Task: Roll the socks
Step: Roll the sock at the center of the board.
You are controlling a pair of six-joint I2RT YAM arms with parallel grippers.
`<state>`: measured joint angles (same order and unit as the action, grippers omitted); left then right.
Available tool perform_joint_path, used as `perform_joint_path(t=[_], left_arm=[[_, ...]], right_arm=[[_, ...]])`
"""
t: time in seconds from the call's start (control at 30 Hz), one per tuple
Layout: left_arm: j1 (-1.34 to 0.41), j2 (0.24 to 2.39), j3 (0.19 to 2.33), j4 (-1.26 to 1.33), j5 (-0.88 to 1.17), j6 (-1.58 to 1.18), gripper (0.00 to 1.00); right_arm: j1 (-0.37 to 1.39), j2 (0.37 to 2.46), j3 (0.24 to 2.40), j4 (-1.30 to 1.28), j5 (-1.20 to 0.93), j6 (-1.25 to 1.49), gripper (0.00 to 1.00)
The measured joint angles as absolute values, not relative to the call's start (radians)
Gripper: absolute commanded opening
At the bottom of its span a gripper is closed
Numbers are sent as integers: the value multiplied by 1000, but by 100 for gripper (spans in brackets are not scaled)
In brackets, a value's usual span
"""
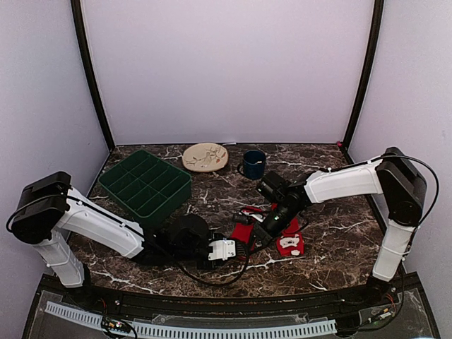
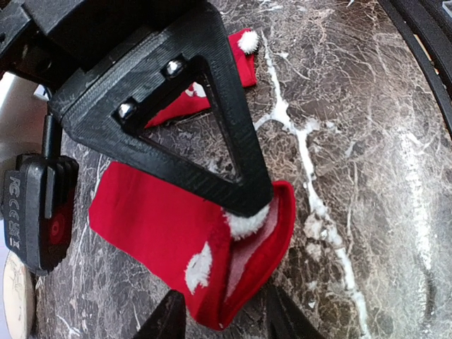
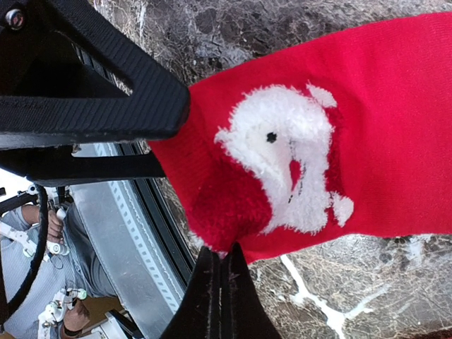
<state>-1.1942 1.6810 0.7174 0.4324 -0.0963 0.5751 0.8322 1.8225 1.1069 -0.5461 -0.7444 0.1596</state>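
Two red socks with white patterns lie at the table's middle: one [image 1: 241, 231] between my grippers, the other [image 1: 290, 243] to its right. In the left wrist view the near sock [image 2: 152, 226] lies flat with its cuff [image 2: 272, 240] gaping open. My left gripper [image 2: 224, 321] is open, one fingertip on each side of that cuff end. The second sock [image 2: 236, 60] lies beyond. My right gripper [image 3: 220, 282] is shut, pinching the edge of the red sock [image 3: 367, 120] beside its white figure [image 3: 289, 152]. Its finger [image 2: 212, 113] crosses the left wrist view, tip on the cuff.
A green compartment tray [image 1: 146, 183] stands at the back left. A beige plate [image 1: 205, 156] and a dark blue mug [image 1: 253, 163] stand at the back middle. The table's front rail [image 3: 120, 233] runs close in front of the right gripper. Cables trail near the left gripper [image 1: 244, 244].
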Motion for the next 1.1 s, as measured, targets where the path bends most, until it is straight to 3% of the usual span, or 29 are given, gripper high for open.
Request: perform_joint_path(t=[0.53,0.7,0.77,0.83,1.1], left_arm=[[-1194,1681,719,435,-93,583,19],[-1194,1681,720,430,-88,582,10],[-1194,1681,720,426,-86,582,1],[-1194,1681,722,418,-82,575,0],[-1194,1681,738,376,-65,546,0]], right_arm=[[832,1822,1107,-556,-744,154,0],[832,1823,1107,-558,-743,154,0],[832,1824,1108,-559,-743,154,0],[832,1824,1109,-562,-742,154,0],[832,1824,1110,-566,-733,156,17]])
